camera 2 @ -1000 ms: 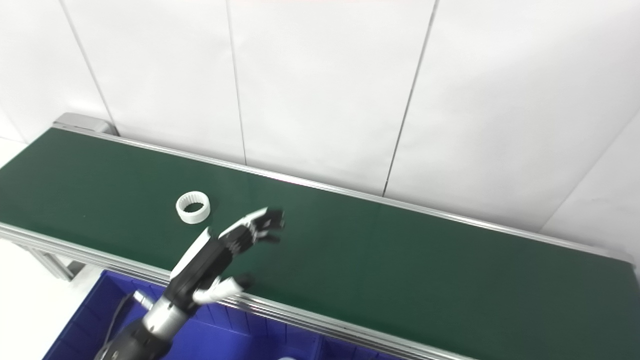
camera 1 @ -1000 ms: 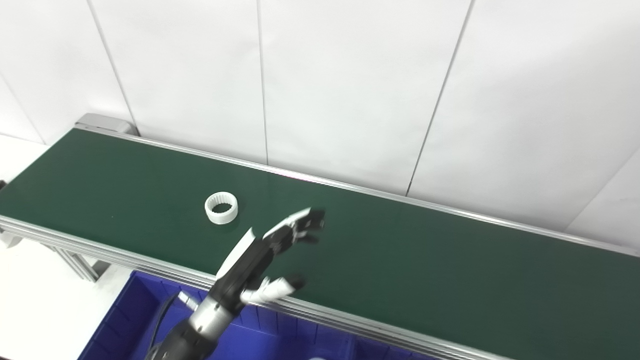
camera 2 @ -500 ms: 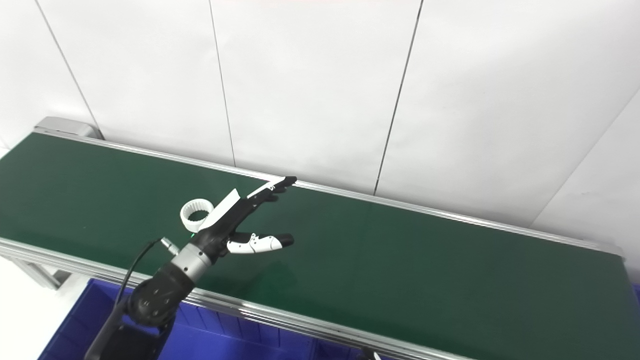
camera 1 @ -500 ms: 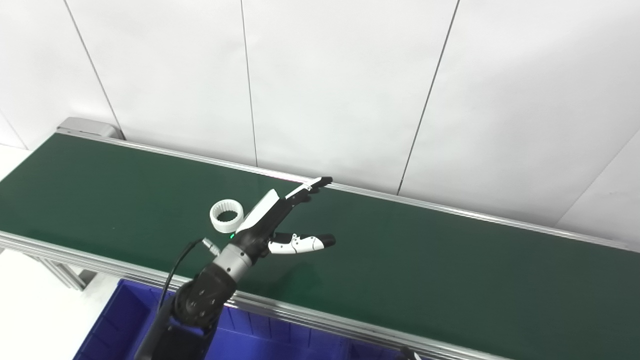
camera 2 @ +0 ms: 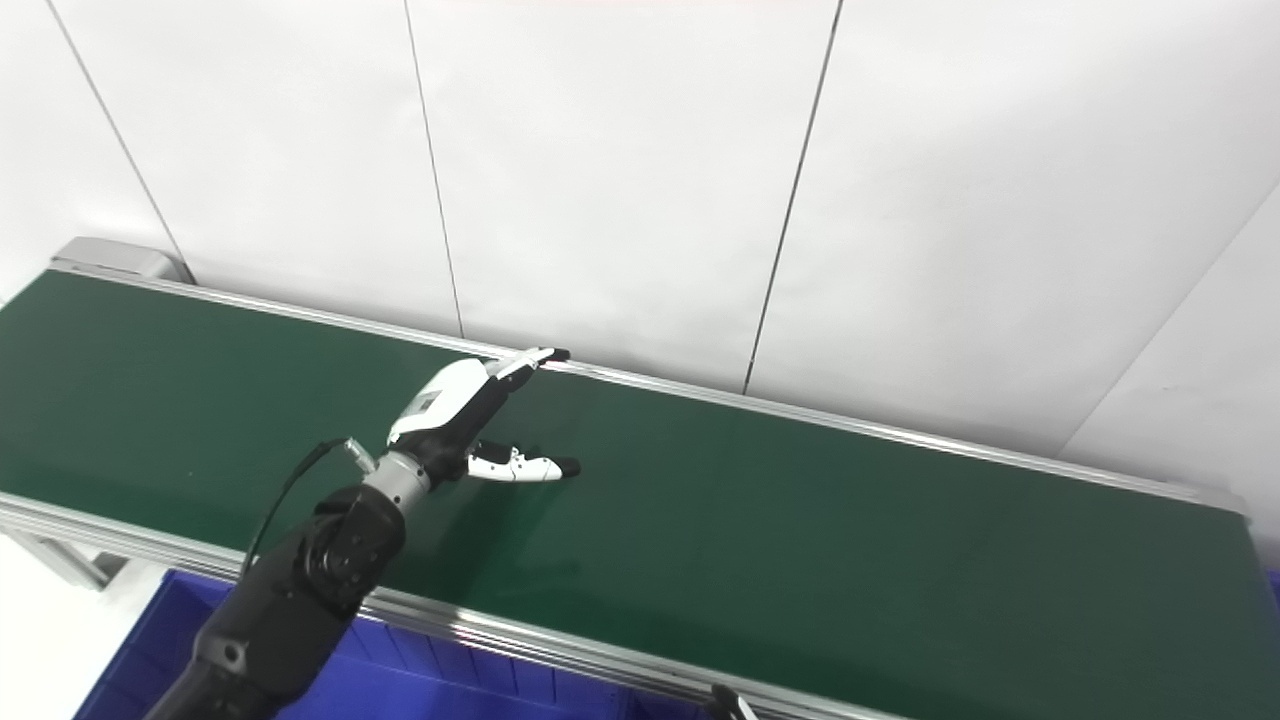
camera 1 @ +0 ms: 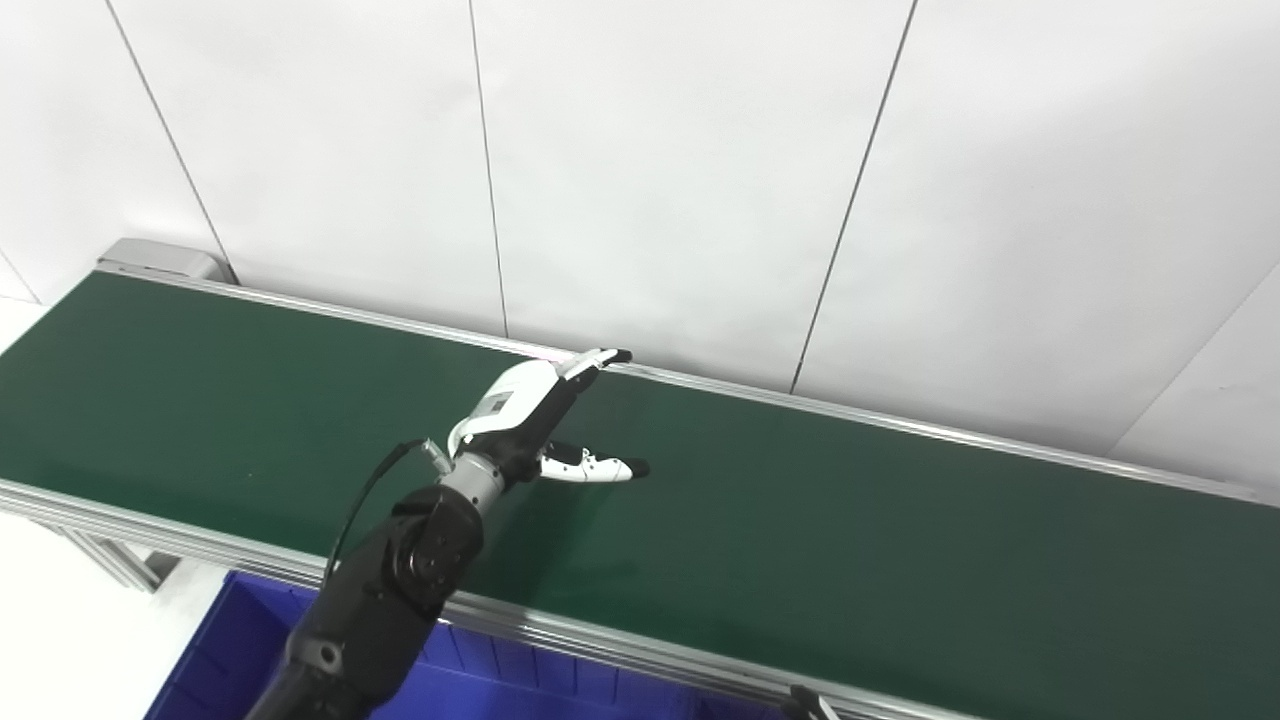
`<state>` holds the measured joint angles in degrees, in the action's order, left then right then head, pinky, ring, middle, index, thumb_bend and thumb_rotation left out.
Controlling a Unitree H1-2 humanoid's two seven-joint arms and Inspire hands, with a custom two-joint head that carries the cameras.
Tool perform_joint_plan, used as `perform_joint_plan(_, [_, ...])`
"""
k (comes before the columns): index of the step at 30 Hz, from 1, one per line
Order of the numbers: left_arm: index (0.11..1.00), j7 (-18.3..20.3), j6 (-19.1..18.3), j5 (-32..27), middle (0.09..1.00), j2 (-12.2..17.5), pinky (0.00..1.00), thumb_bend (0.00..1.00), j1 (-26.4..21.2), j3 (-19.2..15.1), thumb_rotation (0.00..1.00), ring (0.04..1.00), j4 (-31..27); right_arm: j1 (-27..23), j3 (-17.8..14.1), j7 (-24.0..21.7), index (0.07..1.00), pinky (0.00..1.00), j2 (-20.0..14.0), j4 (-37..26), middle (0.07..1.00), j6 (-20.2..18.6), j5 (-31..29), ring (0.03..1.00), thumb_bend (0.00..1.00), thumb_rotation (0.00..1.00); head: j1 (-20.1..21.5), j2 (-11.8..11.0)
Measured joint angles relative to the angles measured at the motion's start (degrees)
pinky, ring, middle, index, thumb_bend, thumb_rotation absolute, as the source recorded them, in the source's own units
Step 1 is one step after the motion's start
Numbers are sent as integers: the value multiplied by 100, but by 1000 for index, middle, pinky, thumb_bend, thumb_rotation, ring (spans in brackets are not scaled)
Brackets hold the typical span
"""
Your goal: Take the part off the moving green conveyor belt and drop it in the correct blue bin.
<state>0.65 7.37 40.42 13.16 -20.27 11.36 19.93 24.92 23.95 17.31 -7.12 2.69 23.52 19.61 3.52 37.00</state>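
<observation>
My left hand (camera 1: 535,415) reaches out over the green conveyor belt (camera 1: 850,520), near its far rail. Its fingers are stretched out and the thumb (camera 1: 600,467) is spread to the right, so it is open and holds nothing that I can see. The white toothed ring part does not show clearly; it is hidden behind the hand's white back (camera 2: 440,400). A blue bin (camera 1: 220,660) stands below the belt's near rail, under my left forearm. Only a small dark tip (camera 1: 805,700) shows at the bottom edge where my right hand would be.
The belt runs from upper left to lower right, with aluminium rails (camera 1: 620,650) on both sides. White wall panels (camera 1: 680,180) stand right behind the far rail. A grey end housing (camera 1: 150,258) sits at the belt's far left end.
My left hand has risen from the near rail, stretched its fingers and moved over to the ring, which now sits hidden behind it. The camera has also shifted a little.
</observation>
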Motion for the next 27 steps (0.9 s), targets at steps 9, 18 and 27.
perform_joint_plan(9, [892, -205, -304, 284, 982, 149, 1000, 843, -106, 298, 347, 996, 370, 9, 107, 29, 900, 832, -31, -41, 843, 0, 2, 832, 838, 411, -35, 53])
perform_joint_plan(18, [902, -125, -767, 573, 1000, 408, 1000, 830, -109, 563, 316, 1000, 483, 41, 111, 32, 900, 843, -48, -96, 841, 0, -15, 834, 841, 414, -62, 132])
perform_joint_plan(27, [768, 285, -1000, 34, 800, 372, 501, 714, -92, 527, 11, 610, 266, 124, 106, 32, 901, 834, -81, -178, 841, 0, -22, 828, 832, 416, -88, 185])
